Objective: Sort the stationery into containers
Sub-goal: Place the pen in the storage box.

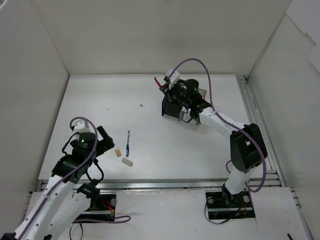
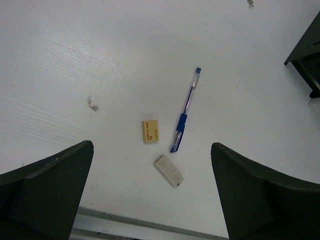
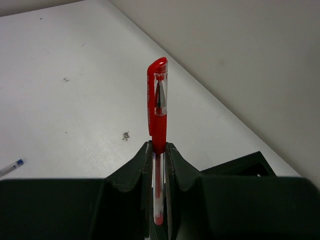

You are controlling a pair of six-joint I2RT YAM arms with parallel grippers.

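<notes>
At the near edge of the table [image 1: 200, 150], the left end effector [image 2: 152, 147] hangs open over a blue pen [image 2: 184, 112], beige eraser [image 2: 150, 131] and white eraser [image 2: 168, 170]. Farther back, the right end effector [image 3: 158, 150] grips a red pen [image 3: 158, 107] over the black container [image 1: 171, 107]; likely next, lower and release it inside.

The light is bright and soft and comes from above. The white table [image 1: 150, 100] looks a bit gray, with no shiny glare. Shadows are pale and small, like the thin one beside the blue pen [image 2: 184, 112]. The red pen [image 3: 158, 105] looks sharp and clear.
</notes>
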